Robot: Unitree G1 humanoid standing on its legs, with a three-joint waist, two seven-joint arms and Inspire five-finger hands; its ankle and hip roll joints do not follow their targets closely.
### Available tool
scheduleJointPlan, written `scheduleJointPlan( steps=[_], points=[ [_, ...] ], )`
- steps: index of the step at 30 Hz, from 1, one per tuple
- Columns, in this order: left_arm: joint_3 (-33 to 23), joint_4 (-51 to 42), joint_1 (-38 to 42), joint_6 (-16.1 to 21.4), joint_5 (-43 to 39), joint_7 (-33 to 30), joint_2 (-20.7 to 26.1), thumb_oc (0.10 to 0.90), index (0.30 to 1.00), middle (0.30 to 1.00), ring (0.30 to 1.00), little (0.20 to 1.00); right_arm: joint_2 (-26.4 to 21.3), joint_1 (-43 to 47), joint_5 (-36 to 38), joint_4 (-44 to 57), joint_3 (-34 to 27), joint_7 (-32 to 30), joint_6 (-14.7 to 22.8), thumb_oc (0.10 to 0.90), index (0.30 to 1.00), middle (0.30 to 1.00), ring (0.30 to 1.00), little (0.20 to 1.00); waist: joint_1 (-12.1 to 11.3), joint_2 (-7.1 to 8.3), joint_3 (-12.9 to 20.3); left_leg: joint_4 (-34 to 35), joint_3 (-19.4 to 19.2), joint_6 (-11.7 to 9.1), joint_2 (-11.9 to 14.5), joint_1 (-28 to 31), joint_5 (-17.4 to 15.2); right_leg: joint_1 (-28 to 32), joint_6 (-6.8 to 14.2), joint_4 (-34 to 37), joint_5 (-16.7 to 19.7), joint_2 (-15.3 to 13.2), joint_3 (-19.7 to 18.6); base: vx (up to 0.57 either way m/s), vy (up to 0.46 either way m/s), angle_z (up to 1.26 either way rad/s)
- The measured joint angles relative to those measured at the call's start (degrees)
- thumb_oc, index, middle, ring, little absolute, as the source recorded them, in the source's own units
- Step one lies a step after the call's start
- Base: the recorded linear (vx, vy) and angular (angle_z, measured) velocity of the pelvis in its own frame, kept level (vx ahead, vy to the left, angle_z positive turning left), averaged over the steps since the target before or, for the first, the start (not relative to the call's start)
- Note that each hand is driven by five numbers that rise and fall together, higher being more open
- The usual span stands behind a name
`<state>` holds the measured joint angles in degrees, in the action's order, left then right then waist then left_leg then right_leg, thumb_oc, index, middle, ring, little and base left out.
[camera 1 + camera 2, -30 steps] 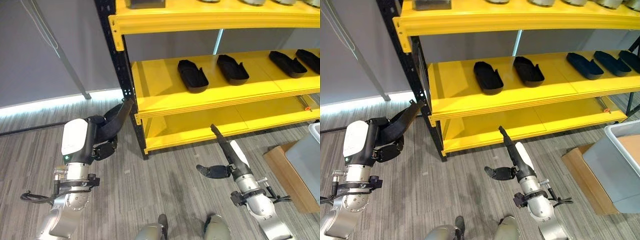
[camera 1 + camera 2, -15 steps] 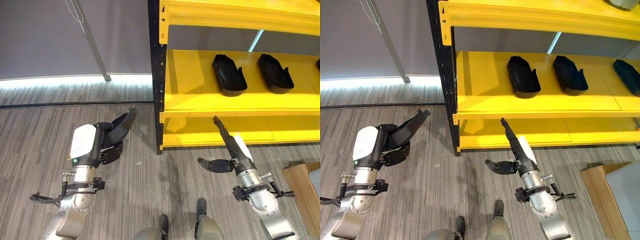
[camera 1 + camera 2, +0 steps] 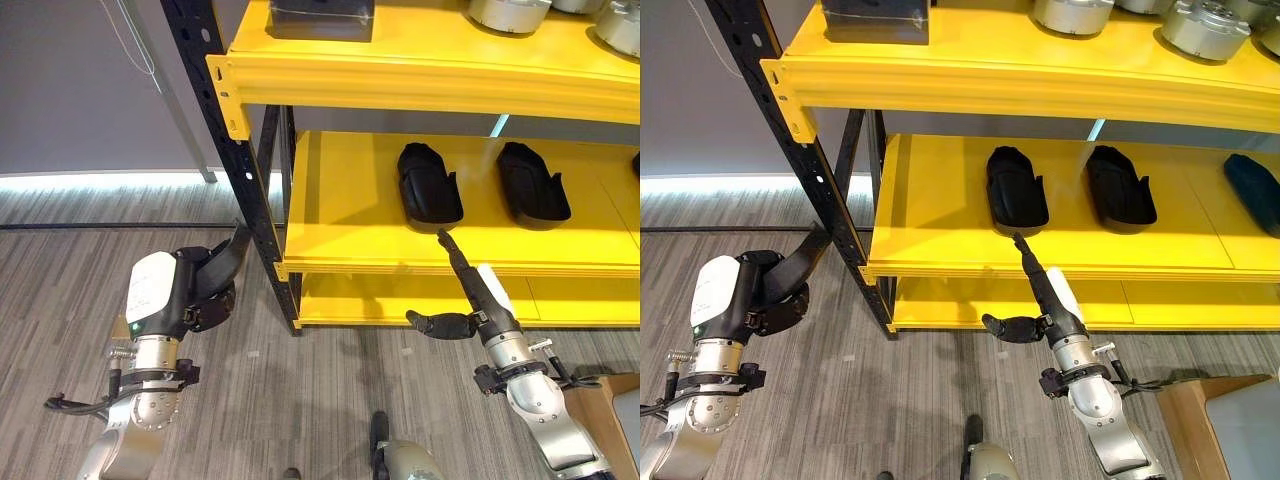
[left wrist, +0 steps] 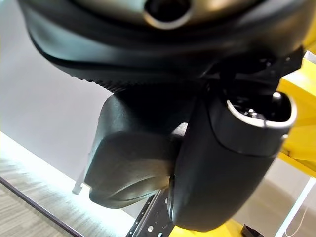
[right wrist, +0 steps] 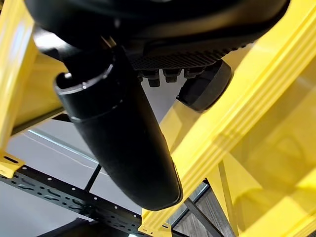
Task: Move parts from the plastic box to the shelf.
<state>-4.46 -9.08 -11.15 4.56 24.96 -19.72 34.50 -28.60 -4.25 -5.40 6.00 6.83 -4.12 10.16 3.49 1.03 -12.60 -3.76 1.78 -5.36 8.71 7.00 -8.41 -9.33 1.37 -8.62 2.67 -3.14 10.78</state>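
Before the yellow shelf [image 3: 420,255], left hand [image 3: 205,285] gripping a black part [image 3: 232,258], right hand [image 3: 470,290] fingers straight, empty.

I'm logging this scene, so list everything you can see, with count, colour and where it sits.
Shelf: one, yellow boards on a black frame, ahead of the robot.
Black parts: two full ones side by side on the middle board, a third showing at the right edge.
Dark box: one, top board, left end.
Metal round parts: several, silver-grey, top board to the right.
Cardboard: one piece, brown, on the floor at the lower right.
Plastic box: one, grey, its corner showing beside the cardboard.
Floor: grey striped carpet.
Left hand: dark, curled round a black part, beside the shelf's black post.
Right hand: dark, fingers straight, holding nothing, before the middle board's edge.
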Motion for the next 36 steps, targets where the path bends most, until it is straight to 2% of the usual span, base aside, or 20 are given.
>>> scheduleJointPlan(
  steps=[3,5,6,7,8,9,10,11,12,13,14,15,16,17,18,19,20,23,28,36],
  points=[
    [-0.2,0.0,-0.2,-0.4,0.0,0.0,0.1,0.4,0.3,0.3,0.3,0.3,-0.8,-0.4,1.1,-0.1,0.4,0.1,0.0,0.9,1.0,1.0,1.0,1.0,-0.7,-0.09,0.6,-2.3,0.1,-1.1,1.8,-1.4,-0.1,-0.4,-1.2,-0.5,-2.0,1.6,1.0,0.04,-0.228,0.09],
    [0.3,0.0,-0.1,-0.4,-0.1,0.0,-0.1,0.4,0.3,0.3,0.3,0.3,-1.7,-0.5,1.1,-0.1,0.6,0.2,0.0,0.9,1.0,1.0,1.0,1.0,-1.1,1.04,1.3,-11.0,0.0,-2.6,1.9,-7.5,0.8,-0.8,-2.6,-1.5,-2.5,2.4,1.5,0.05,-0.169,0.48],
    [1.2,0.0,-0.4,-0.3,-0.2,0.2,-0.4,0.4,0.3,0.3,0.3,0.3,-1.9,-1.4,1.1,0.2,0.3,0.2,0.0,0.9,1.0,1.0,1.0,1.0,-1.4,1.75,2.0,-15.2,-1.6,-2.1,2.1,-10.0,1.1,-0.4,-3.6,-0.4,-2.3,1.9,1.9,0.05,-0.11,0.61],
    [2.0,0.0,-0.5,-0.3,-0.3,0.4,-0.3,0.4,0.3,0.3,0.3,0.3,-1.8,-1.8,1.1,0.3,0.3,0.0,0.2,0.9,1.0,1.0,1.0,1.0,-2.0,1.89,2.0,-16.7,-3.3,-1.5,2.6,-10.8,2.0,0.1,-3.9,0.3,-2.3,2.1,2.3,0.08,-0.064,0.49],
    [3.1,0.0,-0.7,0.0,-0.6,0.5,-0.5,0.4,0.3,0.3,0.3,0.3,-1.7,-2.2,1.1,0.3,0.3,0.0,0.2,0.9,1.0,1.0,1.0,1.0,-2.2,2.3,2.3,-16.4,-4.8,-1.4,2.5,-11.9,1.1,0.2,-3.9,1.1,-2.2,1.6,2.4,0.04,-0.02,0.39],
    [4.2,-0.2,-0.8,0.6,-1.3,0.6,-0.4,0.4,0.3,0.3,0.3,0.3,-1.6,-2.2,1.1,0.4,0.3,-0.1,0.2,0.9,1.0,1.0,1.0,1.0,-2.6,2.41,2.3,-13.0,-5.9,-1.0,0.2,-12.7,0.8,0.2,-3.4,2.3,-1.4,1.4,2.3,0.09,0.021,0.52],
    [6.7,-0.3,0.1,1.6,-1.8,1.2,-1.7,0.4,0.3,0.3,0.3,0.3,-1.3,-1.6,1.1,0.3,0.1,-0.4,0.0,0.9,1.0,1.0,1.0,1.0,-2.4,3.72,2.1,-9.7,-6.5,1.4,-9.6,-16.4,-0.3,0.1,-2.1,6.7,2.2,-1.4,0.3,0.05,0.039,0.46],
    [7.8,-0.5,0.1,2.0,-1.8,1.8,-2.1,0.4,0.3,0.3,0.3,0.3,-1.4,-1.5,1.1,0.3,0.2,-0.3,0.1,0.9,1.0,1.0,1.0,1.0,-2.0,3.51,2.1,-5.3,-6.6,3.4,-14.2,-16.7,0.4,0.0,-1.6,8.5,2.9,-2.0,-0.2,0.07,0.08,0.25],
    [8.2,-1.0,-0.3,2.1,-1.8,2.3,-2.0,0.4,0.3,0.3,0.3,0.3,-1.3,-1.6,1.1,0.2,0.3,-0.1,0.0,0.9,1.0,1.0,1.0,1.0,-2.2,2.56,2.2,-3.1,-8.1,4.6,-14.5,-16.5,1.1,0.0,-0.5,9.1,3.0,-1.1,0.0,0.07,0.07,-0.11],
    [8.1,-1.7,-1.1,2.0,-1.8,2.5,-2.0,0.4,0.3,0.3,0.3,0.3,-1.1,-1.6,1.1,0.1,0.7,-0.1,0.0,0.9,1.0,1.0,1.0,1.0,-2.4,1.43,2.2,-0.9,-8.7,5.5,-13.4,-15.0,1.9,0.3,-0.5,9.1,2.9,0.4,0.3,0.1,0.109,-0.33],
    [7.9,-2.1,-1.6,2.0,-1.7,2.5,-1.8,0.4,0.3,0.3,0.3,0.3,-0.4,-2.2,1.0,0.0,1.2,-0.1,0.0,0.9,1.0,1.0,1.0,1.0,-2.3,1.31,1.9,0.9,-9.5,6.9,-12.2,-13.4,5.2,0.8,-0.7,9.3,3.0,1.7,0.5,0.08,0.103,-0.36],
    [8.0,-2.1,-1.3,1.8,-1.6,2.5,-1.8,0.4,0.3,0.3,0.3,0.3,-0.1,-3.2,0.9,0.0,1.7,0.0,-0.2,0.9,1.0,1.0,1.0,1.0,-2.1,2.14,1.9,2.1,-9.1,6.8,-12.1,-12.5,5.6,1.5,1.0,10.0,1.8,2.0,0.5,0.07,0.103,-0.38],
    [8.4,-2.1,-0.6,1.8,-1.6,2.6,-1.9,0.4,0.3,0.3,0.3,0.3,-0.3,-3.3,0.9,-0.1,1.2,-0.1,-0.2,0.9,1.0,1.0,1.0,1.0,-2.1,0.94,1.5,3.1,-9.5,8.2,-10.4,-12.2,6.6,1.7,2.1,8.0,-0.6,3.0,1.4,0.08,0.094,-0.3],
    [8.4,-2.6,-0.5,1.8,-1.5,2.7,-2.0,0.4,0.3,0.3,0.3,0.3,-0.2,-3.6,0.9,-0.1,0.6,-0.1,-0.1,0.9,1.0,1.0,1.0,1.0,-1.8,0.26,1.3,3.3,-11.7,9.0,-9.0,-12.0,8.0,0.8,0.1,3.0,-1.8,2.1,2.5,0.1,0.129,-0.3],
    [8.3,-3.0,-0.9,1.9,-1.5,2.7,-1.9,0.4,0.3,0.3,0.3,0.3,-0.2,-4.3,0.9,-0.1,0.1,-0.1,-0.2,0.9,1.0,1.0,1.0,1.0,-1.9,0.48,1.4,3.4,-12.7,8.9,-8.9,-11.5,8.5,0.8,0.3,-1.0,-3.6,-0.2,2.2,0.09,0.16,-0.32],
    [8.1,-3.1,-2.3,2.0,-1.5,2.8,-0.8,0.4,0.3,0.3,0.3,0.3,0.5,-6.1,0.9,0.0,-0.3,-0.1,-0.2,0.9,1.0,1.0,1.0,1.0,-2.1,2.23,2.4,4.2,-13.2,8.8,-10.8,-10.3,8.6,4.3,2.9,0.9,-4.6,-5.2,1.1,0.07,0.163,-0.35],
    [7.7,-3.6,-3.4,2.2,-1.5,2.8,-0.8,0.4,0.3,0.3,0.3,0.3,1.2,-6.3,0.9,-0.2,-0.4,-0.1,-0.5,0.9,1.0,1.0,1.0,1.0,-2.2,1.95,2.4,4.9,-12.9,8.8,-10.7,-9.7,8.8,5.4,3.1,3.1,-3.0,-4.9,1.3,0.04,0.138,-0.2],
    [7.3,-6.2,-5.1,2.5,-1.5,2.8,-0.8,0.4,0.3,0.3,0.3,0.3,1.4,-7.6,0.9,0.1,-0.4,0.1,-0.7,0.9,1.0,1.0,1.0,1.0,-2.1,1.48,2.5,8.3,-12.6,8.2,-10.7,-7.8,12.7,8.4,2.9,7.9,0.3,-3.7,1.4,0.01,0.115,-0.04],
    [7.0,-6.6,-5.8,2.8,-1.5,2.8,-0.8,0.4,0.3,0.3,0.3,0.3,2.3,-7.1,0.9,0.1,-0.4,0.2,-0.7,0.9,1.0,1.0,1.0,1.0,-2.1,1.75,2.5,8.3,-12.7,8.5,-11.0,-7.8,12.8,9.2,3.2,9.8,1.6,-3.8,1.3,-0.01,0.077,-0.01],
    [6.4,-6.0,-5.6,1.7,-1.5,2.8,-0.8,0.4,0.3,0.3,0.3,0.3,3.0,-7.0,0.8,0.1,-0.4,0.5,-0.7,0.9,1.0,1.0,1.0,1.0,-1.9,3.47,2.5,8.3,-14.1,8.5,-11.1,-7.3,12.8,8.6,3.6,9.6,2.3,-3.9,-0.1,-0.01,0.068,-0.09]
  ],
)
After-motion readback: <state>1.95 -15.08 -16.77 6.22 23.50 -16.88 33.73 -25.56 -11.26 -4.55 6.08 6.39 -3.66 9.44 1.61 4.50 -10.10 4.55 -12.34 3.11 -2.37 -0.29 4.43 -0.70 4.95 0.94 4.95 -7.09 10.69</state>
